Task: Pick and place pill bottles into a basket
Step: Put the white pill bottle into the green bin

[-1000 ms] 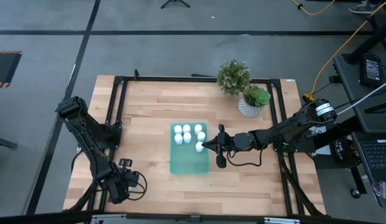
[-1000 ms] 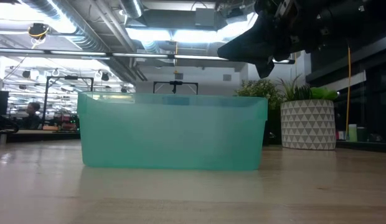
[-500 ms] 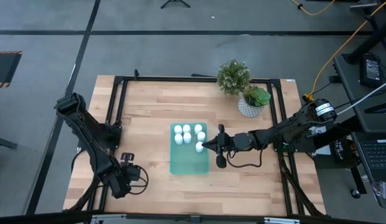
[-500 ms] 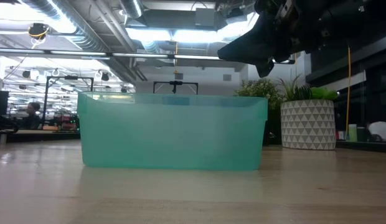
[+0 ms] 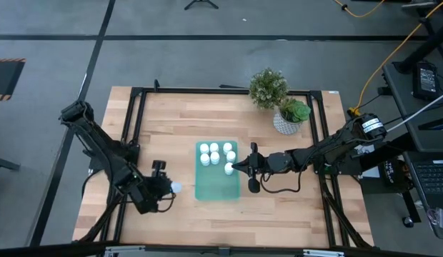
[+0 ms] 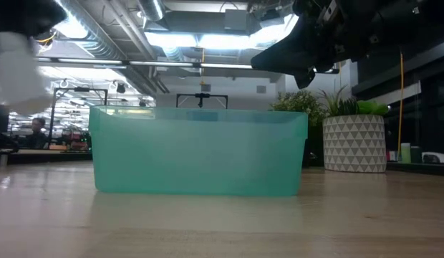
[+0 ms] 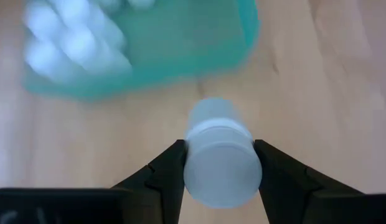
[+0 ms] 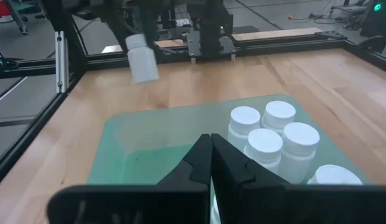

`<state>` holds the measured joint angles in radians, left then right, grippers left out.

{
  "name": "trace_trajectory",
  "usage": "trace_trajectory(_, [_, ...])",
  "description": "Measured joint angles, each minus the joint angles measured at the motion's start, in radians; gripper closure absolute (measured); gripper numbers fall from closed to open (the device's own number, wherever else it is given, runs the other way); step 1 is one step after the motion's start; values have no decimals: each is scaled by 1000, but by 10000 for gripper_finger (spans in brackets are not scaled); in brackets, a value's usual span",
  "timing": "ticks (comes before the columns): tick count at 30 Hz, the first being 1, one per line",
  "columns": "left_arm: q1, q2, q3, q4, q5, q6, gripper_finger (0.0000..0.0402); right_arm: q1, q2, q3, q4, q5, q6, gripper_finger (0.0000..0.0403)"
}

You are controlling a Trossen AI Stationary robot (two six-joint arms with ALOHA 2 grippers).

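Bottles (image 5: 215,153), seven white ones, stand in the far half of the teal basket (image 5: 217,184) at mid-table in the high view. The left gripper (image 5: 166,188) sits just left of the basket, clamped on an eighth bottle (image 5: 176,188). The right gripper (image 5: 234,167) reaches over the basket's right edge. A plant pot (image 5: 284,123) stands near the table's far right.

Low view: the basket's frosted long wall (image 6: 198,152) hides the bottles inside. The right gripper (image 6: 279,57) hangs above its right end, and the held bottle is a white blur (image 6: 18,68) at upper left.

Left wrist view: both fingers (image 7: 168,171) press the held bottle's (image 7: 220,157) sides, with the basket (image 7: 180,50) just beyond.

Right wrist view: the right fingers (image 8: 205,163) are closed together, empty, above the basket floor (image 8: 155,140), beside several visible bottles (image 8: 281,140). The held bottle (image 8: 141,58) hangs beyond the basket's far side.
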<state>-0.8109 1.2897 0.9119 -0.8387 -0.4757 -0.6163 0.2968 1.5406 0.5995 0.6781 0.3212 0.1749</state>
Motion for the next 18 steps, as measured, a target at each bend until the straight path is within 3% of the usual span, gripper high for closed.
trace_trajectory(5, [68, 0, 0, 160, -66, 235, 244, 0, 0, 0, 0, 0, 0, 396])
trace_trajectory(11, [179, 0, 1, 301, 29, 377, 244, 0, 0, 0, 1, 0, 0, 396])
trace_trajectory(18, [285, 1, 1, 312, 92, 459, 244, 0, 0, 0, 1, 0, 0, 396])
